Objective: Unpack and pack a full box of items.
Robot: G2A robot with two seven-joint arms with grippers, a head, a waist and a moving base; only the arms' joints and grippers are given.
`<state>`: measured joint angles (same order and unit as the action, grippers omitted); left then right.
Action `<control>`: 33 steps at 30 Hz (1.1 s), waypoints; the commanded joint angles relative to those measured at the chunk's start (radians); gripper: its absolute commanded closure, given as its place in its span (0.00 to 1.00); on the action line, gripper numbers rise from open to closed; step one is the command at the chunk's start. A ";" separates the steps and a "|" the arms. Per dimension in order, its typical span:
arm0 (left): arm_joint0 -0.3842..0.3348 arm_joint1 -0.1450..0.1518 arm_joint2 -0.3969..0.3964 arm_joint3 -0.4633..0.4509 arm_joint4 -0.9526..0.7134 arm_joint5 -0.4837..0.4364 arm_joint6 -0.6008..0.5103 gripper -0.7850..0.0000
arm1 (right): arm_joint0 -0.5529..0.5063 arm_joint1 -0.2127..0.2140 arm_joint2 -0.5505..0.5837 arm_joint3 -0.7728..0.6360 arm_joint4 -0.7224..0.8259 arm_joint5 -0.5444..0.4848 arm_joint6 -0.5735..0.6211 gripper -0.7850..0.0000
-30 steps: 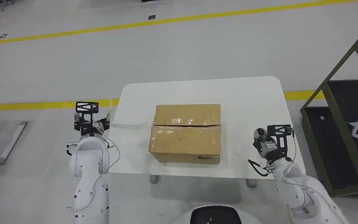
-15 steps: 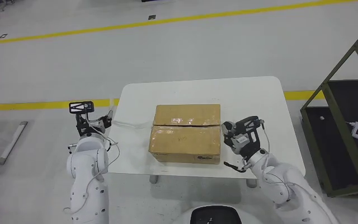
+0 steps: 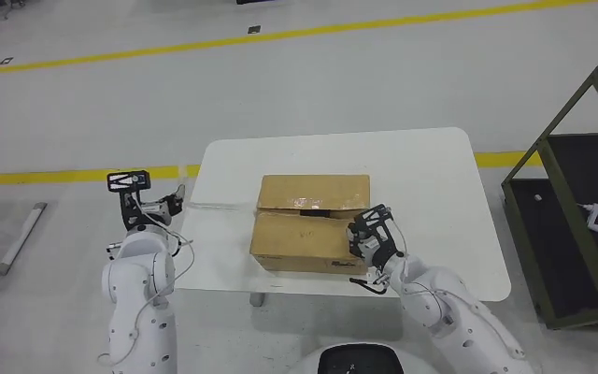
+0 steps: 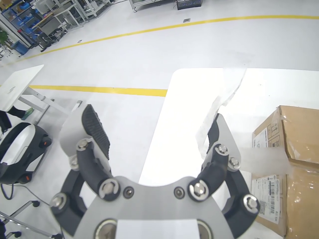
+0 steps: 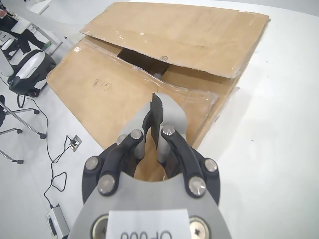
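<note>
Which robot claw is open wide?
The left gripper, beside the table, is spread wide; the right gripper, over the box, is pinched shut.

Your surfaces: cardboard, tape, worktop.
You see a matt brown cardboard box (image 3: 311, 224), glossy clear tape (image 5: 189, 93) wrinkled along its seam, on a smooth white worktop (image 3: 420, 178).

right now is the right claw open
No, the right claw is closed tight, with no gap showing, over the near flap of the box.
</note>
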<state>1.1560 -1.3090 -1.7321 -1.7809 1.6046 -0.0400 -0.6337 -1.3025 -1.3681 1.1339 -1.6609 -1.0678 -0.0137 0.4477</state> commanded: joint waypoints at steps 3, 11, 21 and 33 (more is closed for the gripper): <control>-0.003 0.003 -0.006 -0.007 -0.008 -0.002 0.003 0.00 | 0.003 0.000 0.001 0.005 0.000 0.003 0.002 1.00; -0.034 0.005 -0.007 -0.019 -0.042 0.020 0.017 0.00 | 0.003 0.002 0.013 -0.013 0.007 0.003 0.004 1.00; -0.050 0.014 -0.018 -0.021 -0.014 0.009 0.029 0.00 | -0.004 0.005 0.021 -0.028 0.008 0.005 0.002 1.00; -0.022 0.023 0.065 -0.102 0.016 -0.127 0.016 0.00 | -0.050 0.014 0.086 -0.141 0.036 0.023 -0.027 1.00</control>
<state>1.1296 -1.2865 -1.6873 -1.8722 1.6189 -0.1454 -0.6176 -1.3462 -1.3557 1.2103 -1.7892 -1.0319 0.0064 0.4230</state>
